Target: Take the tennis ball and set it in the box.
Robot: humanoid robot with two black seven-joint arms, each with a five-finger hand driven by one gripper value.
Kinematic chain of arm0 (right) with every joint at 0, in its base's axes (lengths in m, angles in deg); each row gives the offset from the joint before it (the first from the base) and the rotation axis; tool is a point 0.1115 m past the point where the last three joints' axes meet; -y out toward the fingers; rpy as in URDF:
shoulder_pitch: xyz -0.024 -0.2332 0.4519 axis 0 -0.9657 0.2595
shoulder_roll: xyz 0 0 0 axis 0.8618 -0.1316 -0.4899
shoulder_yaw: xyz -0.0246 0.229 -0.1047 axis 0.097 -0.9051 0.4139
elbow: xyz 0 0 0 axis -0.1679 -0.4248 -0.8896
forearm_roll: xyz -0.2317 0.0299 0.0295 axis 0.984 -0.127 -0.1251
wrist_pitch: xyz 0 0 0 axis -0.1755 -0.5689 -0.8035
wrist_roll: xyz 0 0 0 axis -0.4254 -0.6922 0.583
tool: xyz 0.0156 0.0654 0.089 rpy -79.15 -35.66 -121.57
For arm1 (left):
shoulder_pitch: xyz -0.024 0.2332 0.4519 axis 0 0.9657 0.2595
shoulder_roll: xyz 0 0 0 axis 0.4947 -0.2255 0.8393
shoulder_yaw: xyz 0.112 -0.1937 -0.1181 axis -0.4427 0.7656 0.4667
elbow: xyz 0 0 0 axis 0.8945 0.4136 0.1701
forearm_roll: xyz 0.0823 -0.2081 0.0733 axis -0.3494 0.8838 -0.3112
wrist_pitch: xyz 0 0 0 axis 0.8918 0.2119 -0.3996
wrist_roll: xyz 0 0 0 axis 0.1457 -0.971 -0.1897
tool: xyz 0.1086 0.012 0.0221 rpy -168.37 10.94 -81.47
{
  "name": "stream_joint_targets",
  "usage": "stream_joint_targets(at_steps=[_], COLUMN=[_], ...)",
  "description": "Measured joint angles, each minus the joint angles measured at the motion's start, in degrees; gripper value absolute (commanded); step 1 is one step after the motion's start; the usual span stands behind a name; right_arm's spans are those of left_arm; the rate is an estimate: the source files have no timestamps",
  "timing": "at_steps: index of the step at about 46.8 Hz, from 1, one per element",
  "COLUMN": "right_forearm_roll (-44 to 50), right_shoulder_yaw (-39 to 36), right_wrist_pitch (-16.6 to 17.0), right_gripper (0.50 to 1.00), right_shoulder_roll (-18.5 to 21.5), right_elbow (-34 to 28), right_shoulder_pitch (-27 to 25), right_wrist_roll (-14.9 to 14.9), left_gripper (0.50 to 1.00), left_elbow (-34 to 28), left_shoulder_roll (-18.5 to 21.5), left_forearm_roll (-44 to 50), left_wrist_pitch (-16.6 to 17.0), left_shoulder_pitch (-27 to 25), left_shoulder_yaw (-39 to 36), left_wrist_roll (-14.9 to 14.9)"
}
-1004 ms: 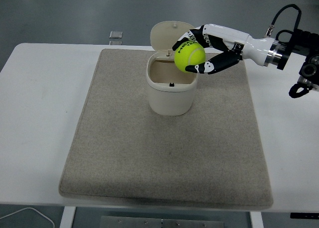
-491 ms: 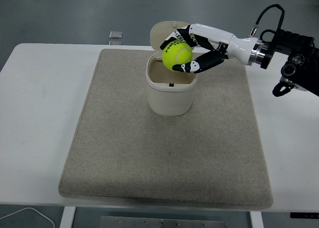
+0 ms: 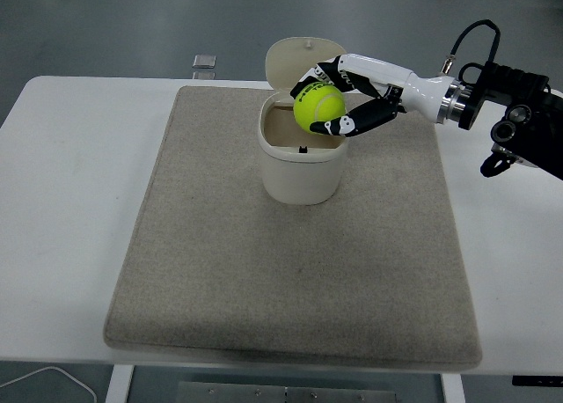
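White table (image 3: 79, 157), ball (image 3: 318, 106) above box rim (image 3: 299, 148)

White table (image 3: 70, 201) w/ rounded far corners fills most of the view; near edge runs along 6 o'clock. Beige felt-like mat (image 3: 290, 271) covers its middle, lying flat, far edge toward 12. Beyond the table, grey smooth floor (image 3: 132, 25) from 10 to 2 o'clock, soft glare patches on it. Small clear square item (image 3: 204, 62) at approx 11 o'clock, past the mat's far edge. White cable (image 3: 44, 378) at 7 o'clock under the table edge. Metal bracket (image 3: 308, 392) w/ screws at 6. Light even, diffuse.
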Motion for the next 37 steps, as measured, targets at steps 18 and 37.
stream_joint_targets(at_steps=[18,37], right_forearm_roll=[-0.07,-0.06], right_shoulder_yaw=[0.00,0.17], right_wrist_pitch=[0.05,0.12], right_gripper=[0.752,0.860], right_shoulder_roll=[0.87,1.05], right_elbow=[0.00,-0.34], right_shoulder_pitch=[-0.57,-0.78], right_wrist_roll=[0.01,0.03], left_gripper=[0.996,0.996], left_elbow=[0.00,0.00], left_shoulder_roll=[0.00,0.00], left_forearm_roll=[0.00,0.00], left_wrist_pitch=[0.00,0.00], left_shoulder_pitch=[0.00,0.00], left_shoulder_yaw=[0.00,0.01], left_wrist_roll=[0.00,0.00])
